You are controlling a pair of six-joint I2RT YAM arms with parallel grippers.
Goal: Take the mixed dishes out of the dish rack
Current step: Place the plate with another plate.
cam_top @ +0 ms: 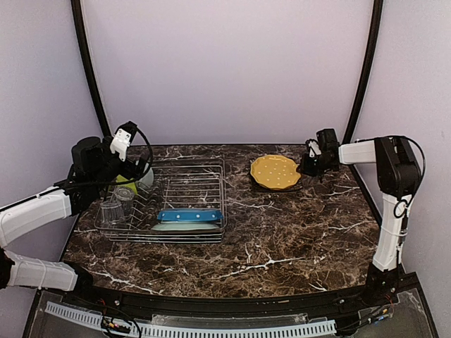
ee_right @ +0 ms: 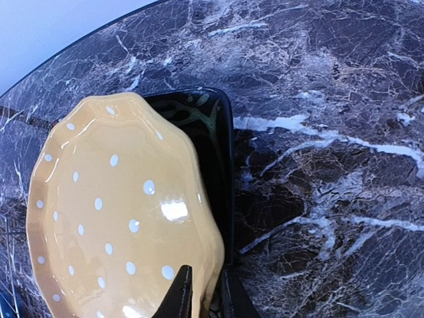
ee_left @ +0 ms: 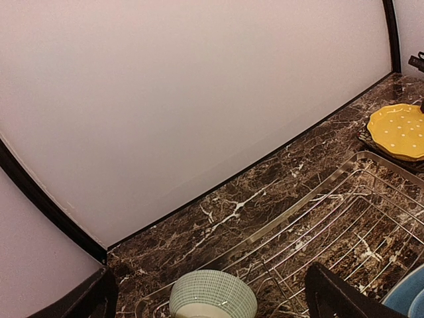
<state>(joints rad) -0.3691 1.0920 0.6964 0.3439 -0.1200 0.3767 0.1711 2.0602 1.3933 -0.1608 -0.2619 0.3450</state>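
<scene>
Where the left arm reaches over the rack's far-left corner:

- Left gripper [ee_left: 212, 275]: jaws spread wide, nothing held. It hangs above the small pale-green bowl [ee_left: 212, 296], which shows between the two fingers in the wrist view, apart from both.
- Yellow-green bowl [cam_top: 126, 184]: just beside the pale-green one, in the same corner of the rack.
- Clear ribbed glasses [cam_top: 111, 211]: two, side by side at the rack's left end, nearer than the bowls.
- Dish rack [cam_top: 224, 184]: silver wire, on the left half of the dark marble table [cam_top: 282, 239].
- Blue plate [cam_top: 189, 215]: among the tines in the rack's near part.
- Pale-green flower plate [cam_top: 184, 227]: just in front of the blue plate, against the near rail.
- Yellow white-dotted plate [ee_right: 119, 212]: out of the rack, right of it, resting on the black square plate [ee_right: 205, 119], whose rim shows along one side.
- Right gripper [ee_right: 204, 273]: fingers close together and straddling the yellow plate's rim, one over its face and one outside by the black edge. Whether they pinch it cannot be told.
</scene>
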